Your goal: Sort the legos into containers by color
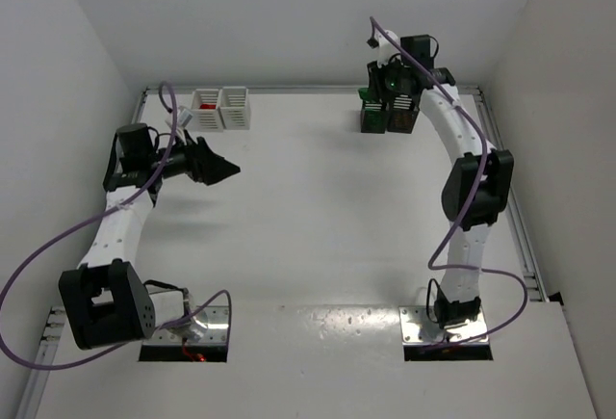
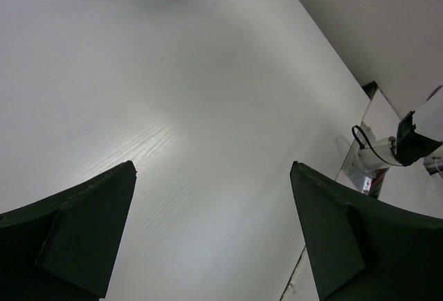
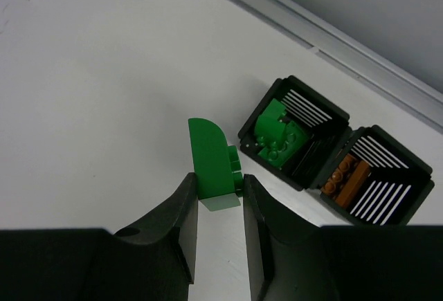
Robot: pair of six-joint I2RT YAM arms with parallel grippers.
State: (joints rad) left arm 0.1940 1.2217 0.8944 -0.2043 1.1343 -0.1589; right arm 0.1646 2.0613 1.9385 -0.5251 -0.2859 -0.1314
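Note:
My right gripper (image 3: pixel 217 185) is shut on a green lego (image 3: pixel 212 162) with a rounded top, held above the table just left of the two black bins. The nearer black bin (image 3: pixel 293 132) holds green legos (image 3: pixel 279 135); the other black bin (image 3: pixel 377 178) holds an orange-brown lego (image 3: pixel 345 177). From above, the right gripper (image 1: pixel 385 80) hangs over the black bins (image 1: pixel 387 113) at the back right. Two white bins (image 1: pixel 220 108) stand at the back left; one holds a red lego (image 1: pixel 207 107). My left gripper (image 1: pixel 223 168) is open and empty, its fingers (image 2: pixel 83 225) above bare table.
A metal rail (image 1: pixel 308 90) runs along the table's back edge, close behind both pairs of bins. White walls enclose the table on the left, back and right. The right arm's base plate (image 2: pixel 367 169) shows in the left wrist view.

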